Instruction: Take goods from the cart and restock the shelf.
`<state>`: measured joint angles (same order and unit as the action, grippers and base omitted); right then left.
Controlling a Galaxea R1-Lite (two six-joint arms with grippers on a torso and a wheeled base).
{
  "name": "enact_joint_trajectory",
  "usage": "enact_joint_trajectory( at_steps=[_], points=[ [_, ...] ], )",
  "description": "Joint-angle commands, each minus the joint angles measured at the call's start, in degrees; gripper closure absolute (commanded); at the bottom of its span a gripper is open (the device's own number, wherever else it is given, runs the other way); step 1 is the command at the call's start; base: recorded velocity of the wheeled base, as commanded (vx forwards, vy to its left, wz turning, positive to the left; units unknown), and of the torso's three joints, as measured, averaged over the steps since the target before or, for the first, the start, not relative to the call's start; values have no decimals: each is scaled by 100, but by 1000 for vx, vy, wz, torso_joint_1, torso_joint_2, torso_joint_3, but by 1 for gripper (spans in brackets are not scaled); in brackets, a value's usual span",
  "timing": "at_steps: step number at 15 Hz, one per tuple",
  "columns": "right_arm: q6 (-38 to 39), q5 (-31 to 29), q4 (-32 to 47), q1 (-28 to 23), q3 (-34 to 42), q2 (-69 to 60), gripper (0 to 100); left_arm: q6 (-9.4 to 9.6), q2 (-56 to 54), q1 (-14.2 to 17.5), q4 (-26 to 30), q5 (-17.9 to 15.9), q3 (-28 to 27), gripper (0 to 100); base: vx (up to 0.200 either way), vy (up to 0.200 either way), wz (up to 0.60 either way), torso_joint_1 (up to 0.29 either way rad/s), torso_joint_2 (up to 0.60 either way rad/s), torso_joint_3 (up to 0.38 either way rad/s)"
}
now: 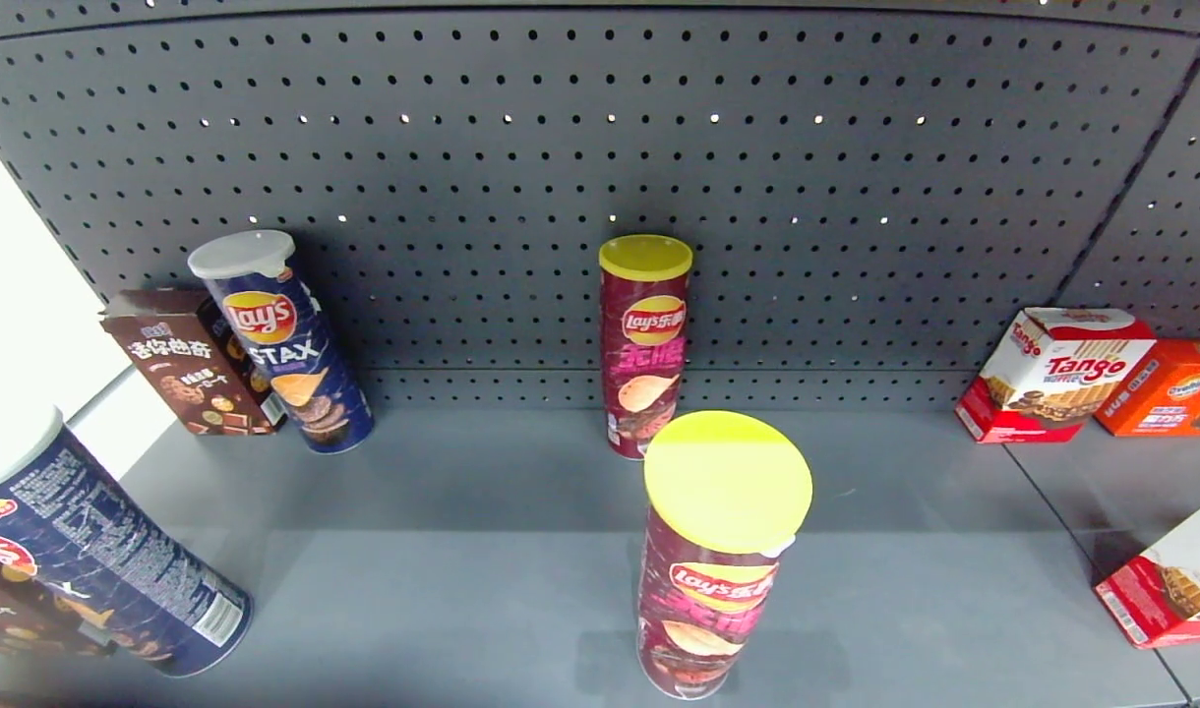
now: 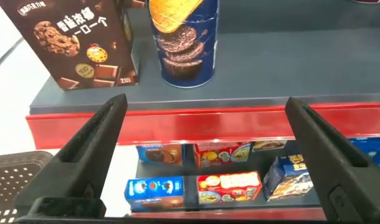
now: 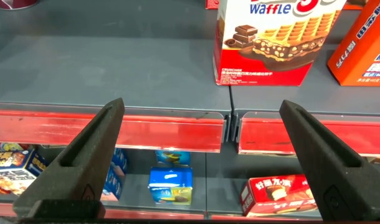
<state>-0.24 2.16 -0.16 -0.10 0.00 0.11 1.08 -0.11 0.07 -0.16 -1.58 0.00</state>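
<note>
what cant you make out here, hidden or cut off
Head view: front blue chip can, cut by the left edge.
Head view: brown cookie box, partly behind the rear blue chip can.
Left wrist view: mesh basket, cut by the corner and the left pincer; contents unseen.
Right wrist view: orange box, cut by the edge.
</note>
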Motion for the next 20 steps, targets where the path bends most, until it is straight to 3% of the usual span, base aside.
enact_joint_trajectory(
  at_steps=[1, 12, 14, 18, 20],
  points=[
    [-2, -5, -2, 1, 0, -2, 0, -3, 11, 1, -2, 9, 0, 0, -200, 0, 0, 2, 2, -2],
    [-55, -102, -11, -8, -9, -11, 0, -56, 11, 1, -11, 9, 0, 0, 0, 0, 0, 0, 0, 0],
    [-107, -269, -2, 1, -1107, 789, 0, -12, 11, 1, -2, -9, 0, 0, 0, 0, 0, 0, 0, 0],
    [-450, 663, 649, 256, -2681, 2072, 0, 6, 11, 1, -2, -17, 0, 0, 0, 0, 0, 0, 0, 0],
    [-547, 1041, 649, 546, -2944, 2845, 0, -21, 11, 1, -2, -17, 0, 0, 0, 0, 0, 0, 0, 0]
  ],
)
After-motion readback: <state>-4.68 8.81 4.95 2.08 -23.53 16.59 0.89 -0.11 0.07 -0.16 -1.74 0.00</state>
